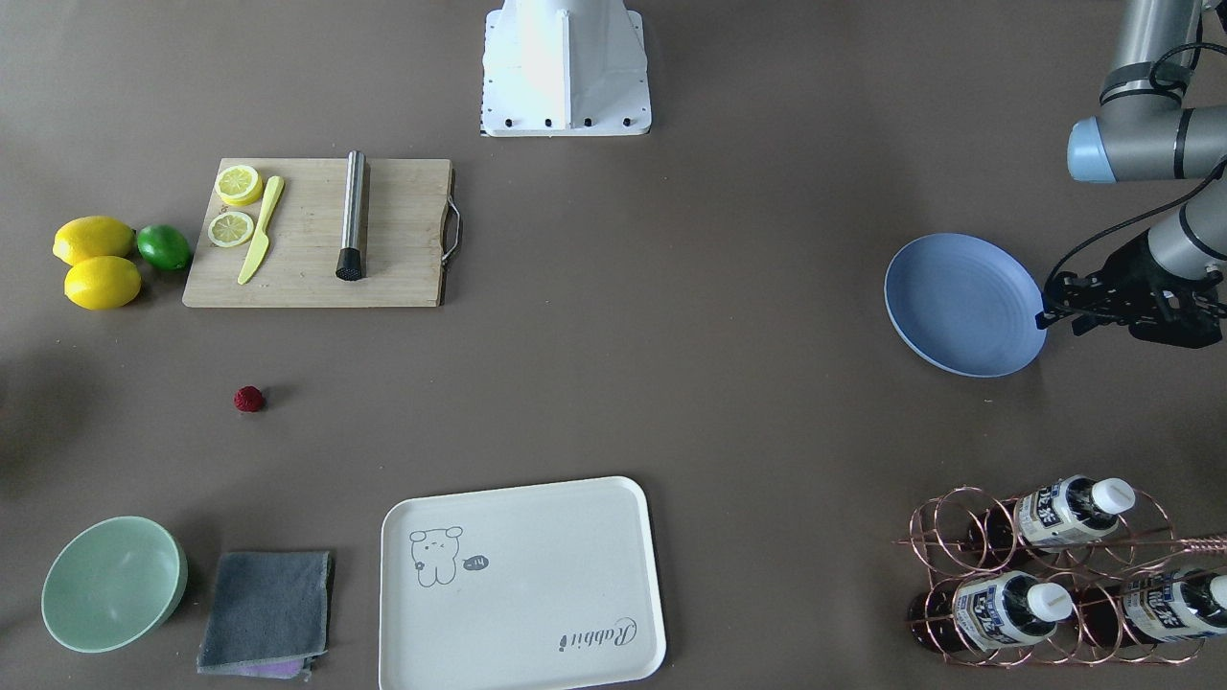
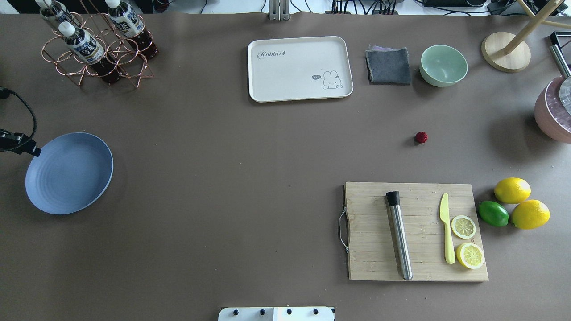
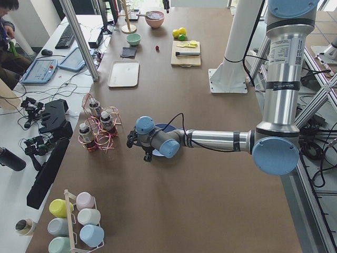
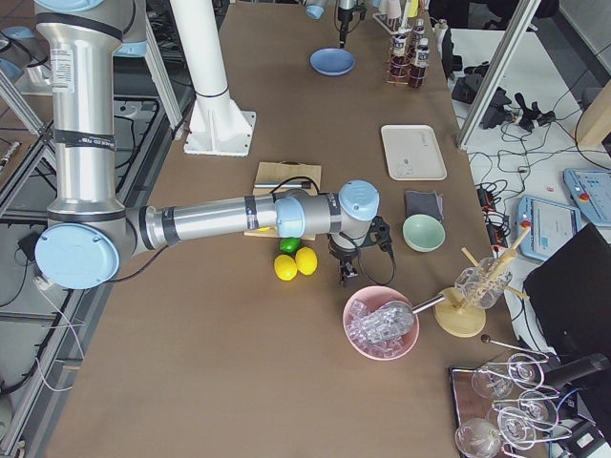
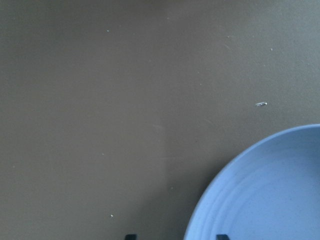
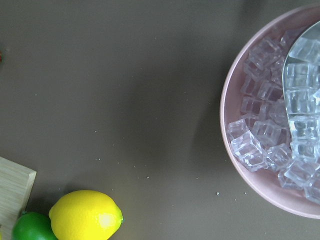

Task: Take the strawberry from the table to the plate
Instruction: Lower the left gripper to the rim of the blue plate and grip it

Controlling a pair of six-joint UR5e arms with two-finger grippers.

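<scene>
**A:** Eyes on the strawberry [image 2: 420, 137]. It sits alone on the bare table [image 2: 250, 156], between the cutting board [image 2: 417, 232] and the mint-green bowl [image 2: 444, 65], touching neither.

**B:** And the plate [image 2: 69, 174]?

**A:** Way off at the other end of the table, well apart from the berry. That's a long carry.

**B:** So which arm takes it?

**A:** The right one, by my reckoning. The right gripper [image 4: 346, 270] hangs over the table near the lemons [image 2: 513, 190] and the pink bowl of ice [image 4: 382, 324]. That's the berry's end. From there the strawberry lies inward, towards the middle of the table, on the side away from the ice.

**B:** Is that claw spread?

**A:** Yes, wide. Both side cameras catch it, though its own wrist view shows no fingers.

**B:** And the left?

**A:** The left gripper [image 1: 1053, 311] is moving in right at the plate's rim. Its fingertips [image 5: 130, 236] are closing but still apart in the wrist view, with nothing held. It's the far arm for this pick.

**B:** Any axis to line up on?

**A:** The berry looks roundish with no clear long side, so the closing direction shouldn't matter much. A straight drop from above should do.
</scene>
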